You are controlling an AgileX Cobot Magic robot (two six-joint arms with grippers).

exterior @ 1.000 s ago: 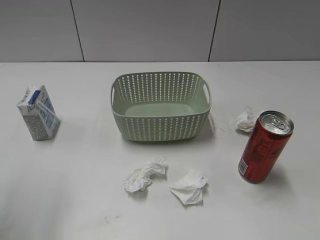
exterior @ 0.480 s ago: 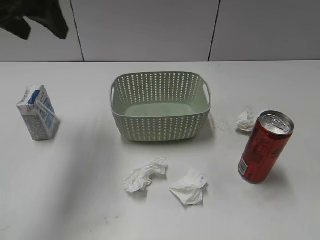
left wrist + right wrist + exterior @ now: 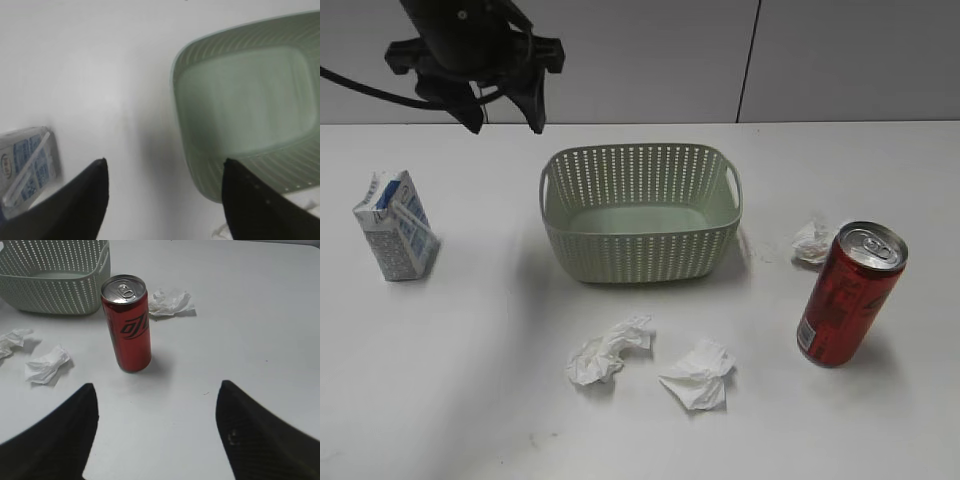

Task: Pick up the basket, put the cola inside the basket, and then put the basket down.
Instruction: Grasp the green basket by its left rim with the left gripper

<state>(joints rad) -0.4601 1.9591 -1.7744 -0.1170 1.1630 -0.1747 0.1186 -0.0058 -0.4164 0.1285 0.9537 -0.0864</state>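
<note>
The pale green basket [image 3: 640,245] stands empty at the middle of the white table. The red cola can [image 3: 850,295] stands upright to its right, apart from it. My left gripper [image 3: 505,125] is open and empty, held in the air behind and to the left of the basket. In the left wrist view the left gripper [image 3: 165,161] hangs above bare table beside the basket's left end [image 3: 245,110]. My right gripper [image 3: 157,385] is open and empty, short of the cola [image 3: 127,330], with the basket [image 3: 55,290] behind it. The right gripper is out of the exterior view.
A blue-and-white carton [image 3: 395,225] stands at the left; it also shows in the left wrist view [image 3: 27,165]. Two crumpled tissues [image 3: 608,350] [image 3: 700,373] lie in front of the basket. A third tissue [image 3: 811,240] lies behind the cola.
My left arm has come into the exterior view from the top left and moved right toward the basket. The basket, cola and carton have not moved.
</note>
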